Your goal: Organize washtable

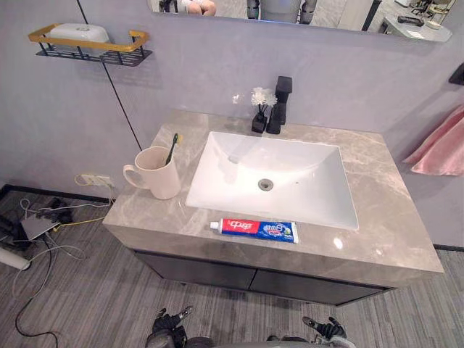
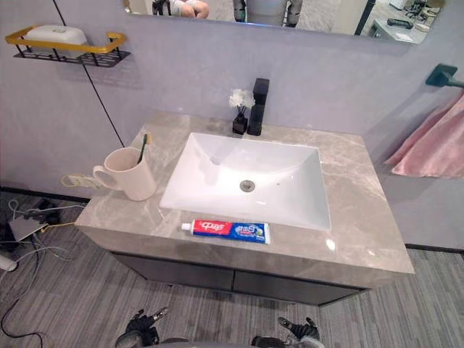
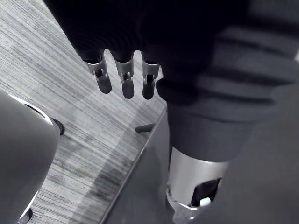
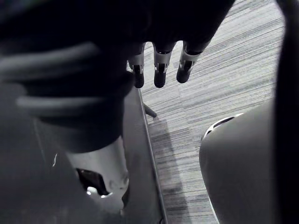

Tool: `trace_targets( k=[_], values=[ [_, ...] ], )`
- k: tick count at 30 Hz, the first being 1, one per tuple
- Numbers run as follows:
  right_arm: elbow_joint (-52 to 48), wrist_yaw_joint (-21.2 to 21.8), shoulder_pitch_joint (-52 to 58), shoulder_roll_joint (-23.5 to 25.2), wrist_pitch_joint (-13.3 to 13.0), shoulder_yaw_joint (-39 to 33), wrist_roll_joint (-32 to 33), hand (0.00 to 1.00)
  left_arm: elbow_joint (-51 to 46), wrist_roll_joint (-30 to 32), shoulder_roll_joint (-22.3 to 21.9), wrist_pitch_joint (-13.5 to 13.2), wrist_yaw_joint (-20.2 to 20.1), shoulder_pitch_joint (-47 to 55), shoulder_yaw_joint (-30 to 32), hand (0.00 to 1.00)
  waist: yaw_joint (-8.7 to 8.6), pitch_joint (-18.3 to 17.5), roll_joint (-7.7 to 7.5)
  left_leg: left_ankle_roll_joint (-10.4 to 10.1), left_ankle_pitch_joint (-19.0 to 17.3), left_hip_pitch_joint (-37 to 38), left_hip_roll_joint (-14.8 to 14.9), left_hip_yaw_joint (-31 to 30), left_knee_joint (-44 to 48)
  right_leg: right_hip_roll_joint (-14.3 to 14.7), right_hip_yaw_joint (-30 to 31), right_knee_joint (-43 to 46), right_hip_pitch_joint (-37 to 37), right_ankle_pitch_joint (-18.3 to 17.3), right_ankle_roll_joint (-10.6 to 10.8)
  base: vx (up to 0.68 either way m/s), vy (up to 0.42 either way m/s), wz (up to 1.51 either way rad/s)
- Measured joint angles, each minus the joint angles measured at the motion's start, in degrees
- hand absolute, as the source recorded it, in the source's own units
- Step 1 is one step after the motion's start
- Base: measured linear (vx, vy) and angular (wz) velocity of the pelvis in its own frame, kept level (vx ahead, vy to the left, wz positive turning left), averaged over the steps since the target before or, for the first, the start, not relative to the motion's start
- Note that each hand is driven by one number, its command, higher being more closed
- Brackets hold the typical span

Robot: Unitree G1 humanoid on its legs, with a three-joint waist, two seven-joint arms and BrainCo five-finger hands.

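The toothpaste tube (image 1: 254,230) lies flat on the front strip of the grey stone bench (image 1: 391,217), between the near rim of the white basin (image 1: 304,170) and the bench's front edge, with its white cap pointing to my left. On the left part of the bench, just beside the basin, a cream mug (image 1: 156,172) stands upright with its handle turned outward. A toothbrush (image 1: 172,147) leans inside it. At the back, behind the basin, I see a black tap (image 1: 280,104) and close on its left a small dark vase with white flowers (image 1: 260,107). On the wall to the left hangs a black and gold shelf (image 1: 119,52) carrying a white soap dish (image 1: 78,32), and on the right a pink towel (image 1: 442,145) hangs from the wall. Both of my hands are down low in front of the cabinet, well apart from the bench. The left hand (image 3: 126,81) hangs over the striped floor (image 3: 56,70) with its fingers straight and nothing in them. The right hand (image 4: 160,70) hangs the same way, fingers loose and extended, holding nothing.
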Motion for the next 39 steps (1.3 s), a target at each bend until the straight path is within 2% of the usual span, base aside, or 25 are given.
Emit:
trace_targets(
  k=[3, 5, 14, 22, 24, 29, 34, 39],
  values=[
    [0.0, 0.0, 0.1, -0.1, 0.3, 0.0, 0.0, 0.0, 0.0, 0.0, -0.5, 0.0, 0.0, 0.4, 0.0, 0.0, 0.03, -0.5, 0.33, 0.1, 0.1, 1.3, -0.7, 0.2, -1.2, -0.4, 0.3, -1.3, 1.2, 0.3, 0.5, 0.04, 0.065, -0.03],
    [0.0, 0.0, 0.0, -0.2, 0.5, -0.1, 0.0, 0.0, 0.4, 0.0, -0.5, 0.0, -0.1, 0.4, 0.0, 0.0, 0.01, -0.6, 0.3, 1.0, 0.6, 1.3, -1.2, 0.1, -1.6, -0.5, 0.3, -1.9, 1.3, 0.6, 0.3, 0.02, 0.025, -0.02],
    [1.6, 0.0, -0.6, -0.9, 0.8, -0.2, 0.0, 0.0, 0.8, 0.0, -1.1, -0.2, -0.1, 0.5, 0.0, 0.0, 0.08, -0.4, 0.87, 1.9, 1.6, 4.2, -1.3, 0.0, -6.0, 0.2, 0.0, -5.4, 3.8, 2.5, 0.6, -0.01, 0.002, 0.01],
    [1.7, 0.0, -0.7, -1.3, 0.8, -0.7, 0.1, 0.0, 0.9, 0.0, -1.1, -0.1, -0.1, 0.6, 0.0, 0.0, 0.08, -0.2, 1.05, 2.3, 2.7, 4.6, -1.5, 0.0, -7.9, 0.3, 0.4, -7.8, 4.4, 4.6, 0.7, -0.06, 0.004, -0.02],
    [2.3, 0.0, -1.2, -1.6, 0.9, -2.9, 0.2, 0.0, 1.0, 0.0, -0.7, 0.0, -0.1, 1.0, -0.1, 0.0, 0.07, 0.4, 1.53, 2.2, 3.2, 6.1, -2.1, -1.2, -9.4, 0.2, 0.1, -9.5, 5.8, 4.9, 0.9, 0.0, 0.0, 0.0],
    [2.3, 0.0, -1.2, -1.6, 0.9, -3.0, 0.2, 0.0, 1.0, 0.0, -0.6, 0.0, -0.1, 1.0, -0.2, 0.0, 0.06, 0.4, 1.53, 2.2, 3.2, 6.1, -2.1, -1.2, -9.4, 0.2, 0.1, -9.5, 5.8, 4.9, 0.9, 0.0, 0.0, 0.0],
    [4.1, 0.0, -1.4, -1.9, 1.0, -5.8, 3.8, 0.0, 1.2, 0.0, 0.0, 0.0, -0.3, 1.0, -0.9, 0.0, 0.04, 0.4, 1.56, 2.2, 3.3, 6.1, -2.1, -1.1, -10.4, 0.3, 0.2, -9.7, 5.7, 4.9, 0.9, 0.0, 0.0, -0.02],
    [6.7, 0.1, -1.7, -2.8, 1.1, -8.6, 10.2, 0.0, 3.1, -0.1, 2.0, 0.0, -1.5, 0.3, -5.2, 0.0, -0.12, 0.3, 1.64, 2.2, 3.3, 6.3, -2.2, -0.5, -11.4, 0.4, 0.2, -11.0, 5.8, 5.1, 1.1, 0.04, -0.009, -0.06]
  ],
)
